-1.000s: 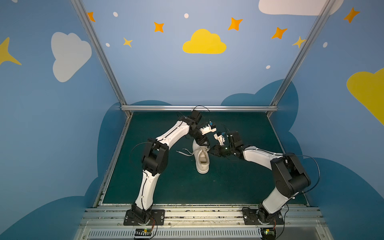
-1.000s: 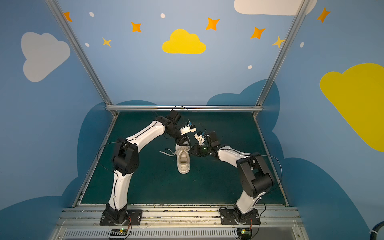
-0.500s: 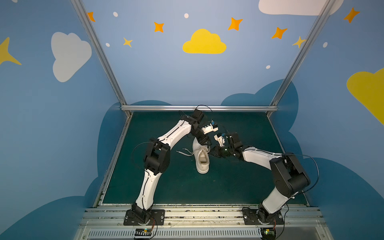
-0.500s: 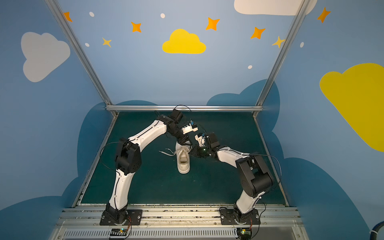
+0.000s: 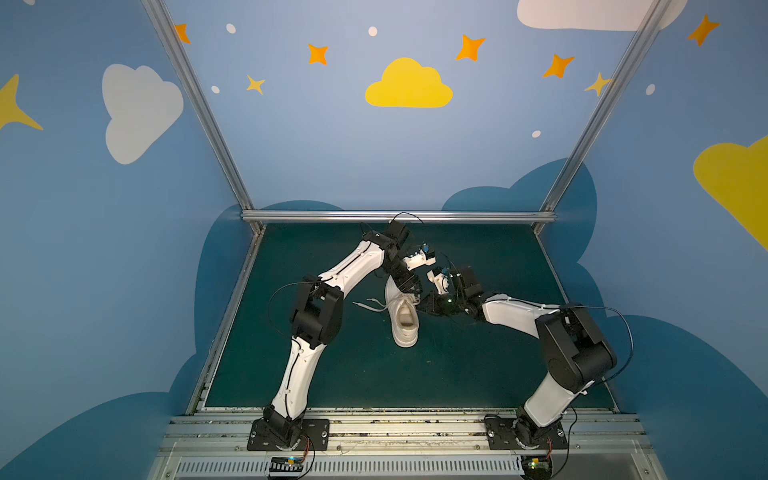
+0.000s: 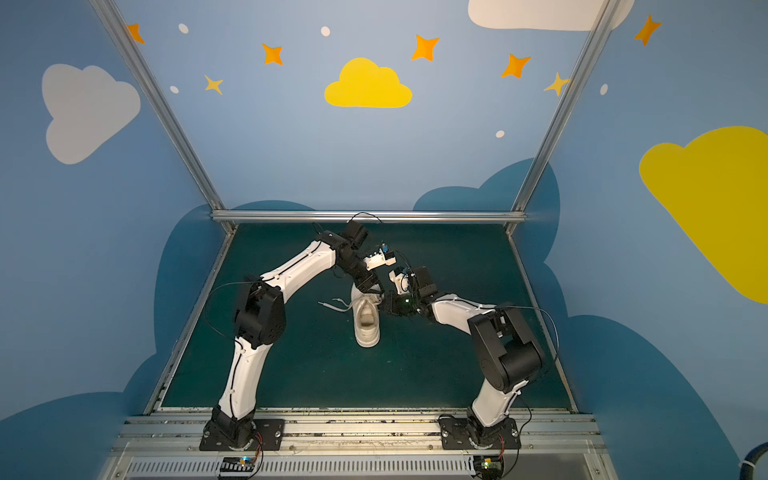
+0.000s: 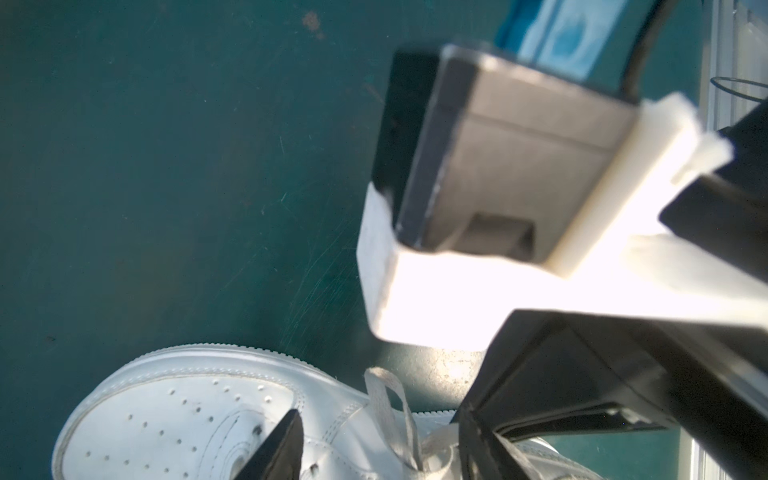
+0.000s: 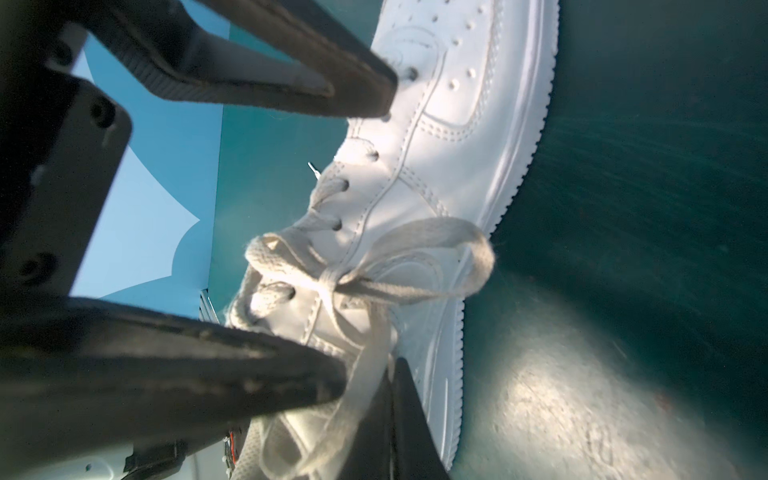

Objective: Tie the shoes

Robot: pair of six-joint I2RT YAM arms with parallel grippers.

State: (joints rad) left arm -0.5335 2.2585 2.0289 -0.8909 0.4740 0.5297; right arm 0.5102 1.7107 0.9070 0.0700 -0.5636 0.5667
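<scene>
Matting [image 5: 478, 374] of dark green carries the whole scene, boxed in by blue walls [image 5: 395, 158] painted with clouds and stars. The left arm [image 5: 353, 270] and the right arm [image 5: 519, 316], both white with black joints, bend inward and meet over the middle of the mat.

Directly beneath the two grippers lies the white sneaker [image 5: 405, 328], flat on its sole. Its toe sits under the left gripper [image 5: 409, 291]. Its heel end, with the beige insole showing, reaches out past both grippers toward the arm bases.

The left gripper hangs over the laced part of the sneaker with its jaws spread. In the right wrist view its fingers [image 8: 291, 70] stand well apart, one over the perforated toe panel and one near the top eyelets, with nothing clamped between them.

The right gripper [image 5: 424, 305] is just beside the left gripper, at the side of the sneaker that faces the right arm. Its jaws are pressed together. In its own wrist view a strand of lace runs against the closed tips, but I cannot tell whether it is pinched.

The right arm's wrist camera [image 7: 498, 166], a black box in a white mount, fills much of the left wrist view, close by the left gripper.

The laces [image 8: 415, 257] are flat and white. They cross in a twist between the left gripper's spread fingers, and one loop falls over the sneaker's side next to the right gripper. In both top views a loose end trails on the mat on the side of the left gripper away from the right gripper.
</scene>
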